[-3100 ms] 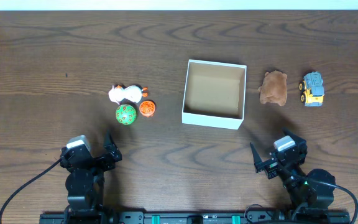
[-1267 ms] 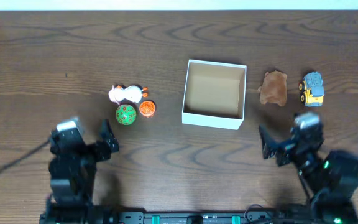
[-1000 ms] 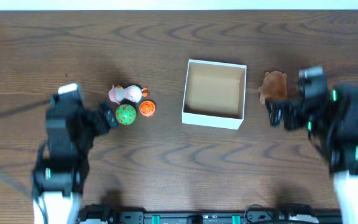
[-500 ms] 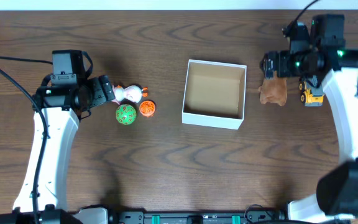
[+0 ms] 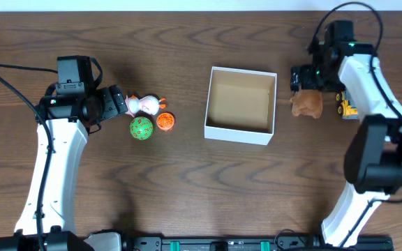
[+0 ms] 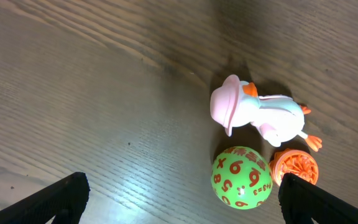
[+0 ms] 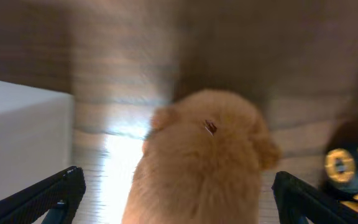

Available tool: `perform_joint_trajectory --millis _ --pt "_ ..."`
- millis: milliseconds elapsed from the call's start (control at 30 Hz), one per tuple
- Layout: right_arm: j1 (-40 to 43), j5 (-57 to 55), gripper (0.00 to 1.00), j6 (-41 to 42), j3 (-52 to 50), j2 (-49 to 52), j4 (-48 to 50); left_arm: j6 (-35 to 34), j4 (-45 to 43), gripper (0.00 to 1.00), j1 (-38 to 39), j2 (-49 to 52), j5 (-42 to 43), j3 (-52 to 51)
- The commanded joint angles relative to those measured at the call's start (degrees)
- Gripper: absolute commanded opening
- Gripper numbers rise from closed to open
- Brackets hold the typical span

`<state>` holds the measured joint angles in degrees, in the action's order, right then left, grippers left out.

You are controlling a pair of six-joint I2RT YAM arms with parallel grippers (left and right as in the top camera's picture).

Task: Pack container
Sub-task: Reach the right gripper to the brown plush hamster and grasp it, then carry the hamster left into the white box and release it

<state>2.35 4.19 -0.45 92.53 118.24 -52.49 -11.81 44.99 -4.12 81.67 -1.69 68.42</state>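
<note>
Green ball (image 5: 142, 128): nearest the robot, numbered, left of centre, right beside orange disc (image 5: 165, 121).
Duck toy (image 5: 144, 104): white w/ pink hat, lying just behind the ball.
L gripper (image 5: 114, 104): fingers wide apart, nothing held. High, just beside the duck, prob. lining up a pick.
Container (image 5: 237, 132): mid-table, upright, open top, nothing inside. Toys lie on both sides, so either arm can feed it.
Plush (image 5: 307, 103): brown, just right of the container wall, not touching.
Toy truck (image 5: 347, 106): yellow/blue, beside plush, partly under R arm.
R gripper (image 5: 304, 79): fingers spread, empty, either side of the plush at its far end. Looks set to close on it.
</note>
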Motion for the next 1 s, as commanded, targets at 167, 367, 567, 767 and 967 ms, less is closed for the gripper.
perform_joint_trajectory --millis 167,367,567,767,967 --pt "0.20 -1.38 0.61 3.48 0.44 4.26 -3.06 0.11 0.20 0.98 -0.22 0.28 -0.04 1.03" --pt "0.22 -1.42 0.01 3.87 0.39 4.35 -6.23 0.11 0.20 0.98 -0.22 0.28 -0.04 1.03" --pt "-0.20 -1.38 0.01 7.39 1.73 1.84 -8.00 0.11 0.20 0.98 -0.20 0.28 -0.04 1.03" --pt "-4.33 -1.16 0.01 8.15 8.61 -7.93 -12.61 0.11 0.20 0.98 -0.20 0.28 -0.04 1.03" --pt "-15.15 1.09 0.01 14.19 11.82 -17.77 -10.78 0.11 0.20 0.98 -0.20 0.28 -0.04 1.03"
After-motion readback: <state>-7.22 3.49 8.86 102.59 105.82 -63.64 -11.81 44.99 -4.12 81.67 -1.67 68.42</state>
